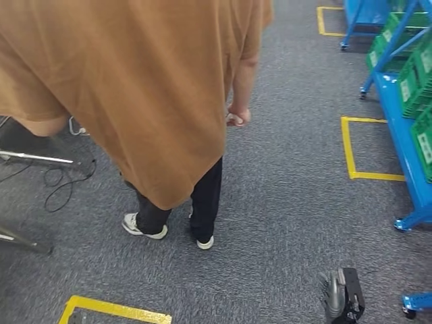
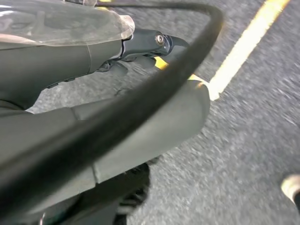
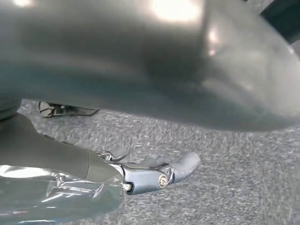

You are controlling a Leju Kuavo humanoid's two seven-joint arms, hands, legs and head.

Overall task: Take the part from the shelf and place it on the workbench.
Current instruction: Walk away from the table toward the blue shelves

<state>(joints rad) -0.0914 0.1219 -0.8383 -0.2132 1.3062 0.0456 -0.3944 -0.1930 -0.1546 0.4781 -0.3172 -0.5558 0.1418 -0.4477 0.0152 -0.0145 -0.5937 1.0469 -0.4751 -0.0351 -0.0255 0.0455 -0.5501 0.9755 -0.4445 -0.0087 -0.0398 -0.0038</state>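
Grey carpet point(image 1: 285, 202) carries yellow tape squares point(image 1: 356, 145) beside a blue shelf point(image 1: 408, 155) holding green bins point(image 1: 415, 84). A person point(image 1: 152, 101) stands close ahead. Right hand point(image 1: 342, 294) hangs low and left hand point(image 2: 148, 47) extends over the floor; fingers of both are mostly straight.

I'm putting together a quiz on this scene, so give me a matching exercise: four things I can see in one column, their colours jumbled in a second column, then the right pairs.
Things:
1. shelf frame
2. bins on the shelf
3. floor tape squares
4. person's shirt

Colours:
A. yellow
B. brown
C. blue
D. green

Pairs: 1-C, 2-D, 3-A, 4-B
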